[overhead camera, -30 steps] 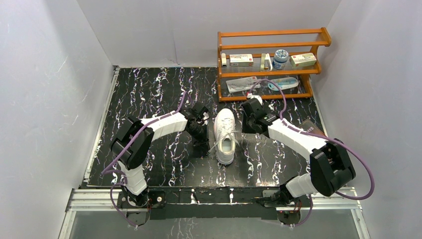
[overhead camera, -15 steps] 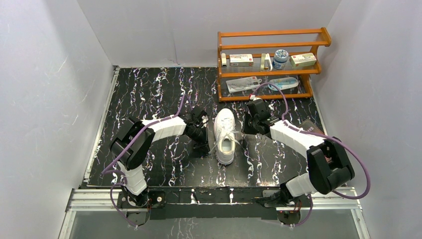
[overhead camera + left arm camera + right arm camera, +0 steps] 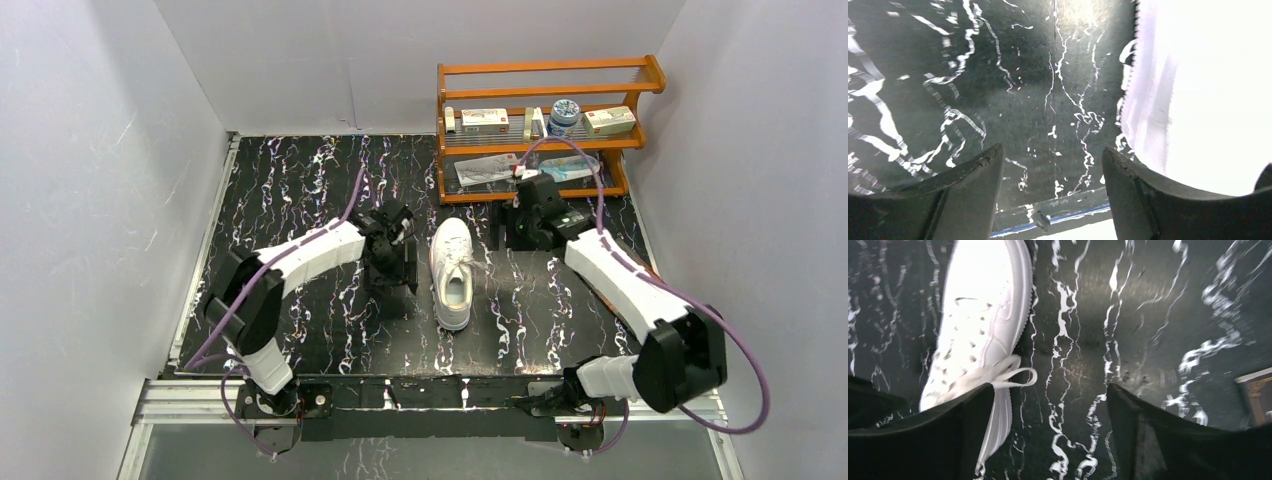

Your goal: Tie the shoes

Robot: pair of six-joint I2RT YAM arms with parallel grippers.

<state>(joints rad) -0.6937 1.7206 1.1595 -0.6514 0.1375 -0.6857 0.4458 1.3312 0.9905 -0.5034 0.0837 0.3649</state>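
The white sneaker [image 3: 452,272] lies in the middle of the black marbled table, toe toward the back. Its thin white laces [image 3: 462,267] are drawn across the tongue, and one loop [image 3: 1018,375] hangs off the shoe's side. My left gripper [image 3: 393,272] hovers just left of the shoe and is open with nothing between its fingers. In the left wrist view the shoe's white side [image 3: 1198,90] fills the right edge. My right gripper [image 3: 503,236] is open and empty to the right of the toe. The shoe [image 3: 980,305] lies by its left finger [image 3: 923,435].
An orange wooden rack [image 3: 540,130] holding small boxes and a jar stands at the back right, close behind my right wrist. A book corner [image 3: 1255,390] shows at the right wrist view's right edge. White walls close in the table on three sides.
Both grippers have opened and let go of the laces. The right arm has pulled back toward the rack. The left gripper has drawn a little away from the shoe.
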